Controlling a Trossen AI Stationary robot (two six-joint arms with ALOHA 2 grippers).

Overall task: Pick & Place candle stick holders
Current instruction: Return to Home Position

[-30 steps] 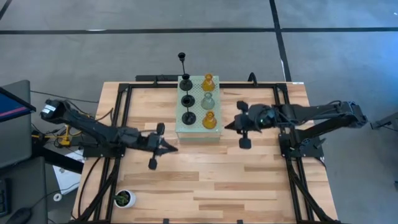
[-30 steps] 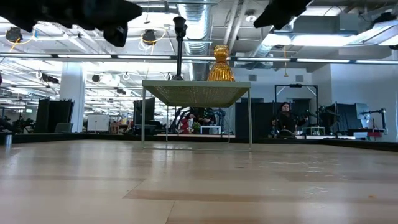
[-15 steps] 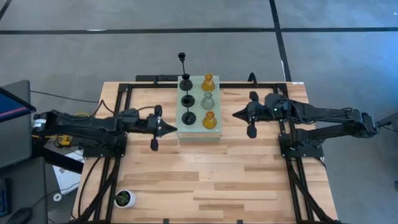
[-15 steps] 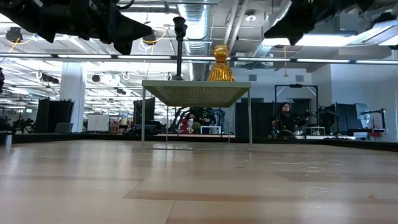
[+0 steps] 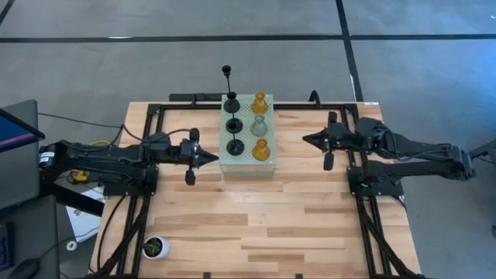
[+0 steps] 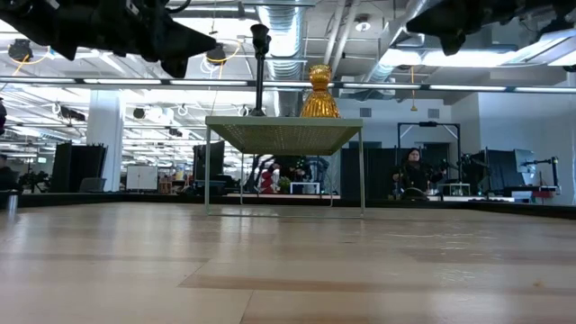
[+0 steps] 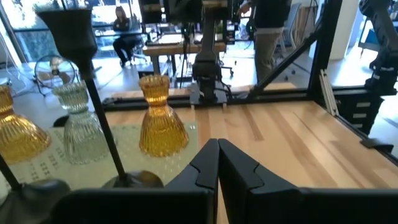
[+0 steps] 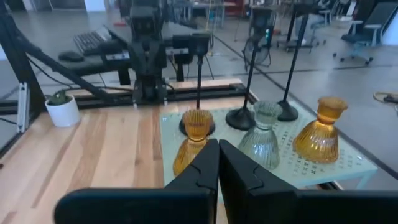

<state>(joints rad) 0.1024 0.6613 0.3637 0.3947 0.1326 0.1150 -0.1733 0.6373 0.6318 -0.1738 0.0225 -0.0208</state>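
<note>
We find left gripper (image 5: 212, 159) and right gripper (image 5: 304, 139) pressed together, empty; left tip just beside shelf (image 5: 246, 168), a swing could topple holders (image 5: 235, 146)

low view: on the pale green perforated shelf (image 6: 283, 135) only one ribbed amber glass holder (image 6: 319, 93) and one thin black stemmed holder (image 6: 260, 54) show; the other four are hidden behind them | left wrist view: another ribbed amber holder (image 7: 15, 137) is cut by the frame edge | right wrist view: nearest amber holder (image 8: 196, 124) has its foot partly hidden behind the right gripper (image 8: 217, 146)
</note>
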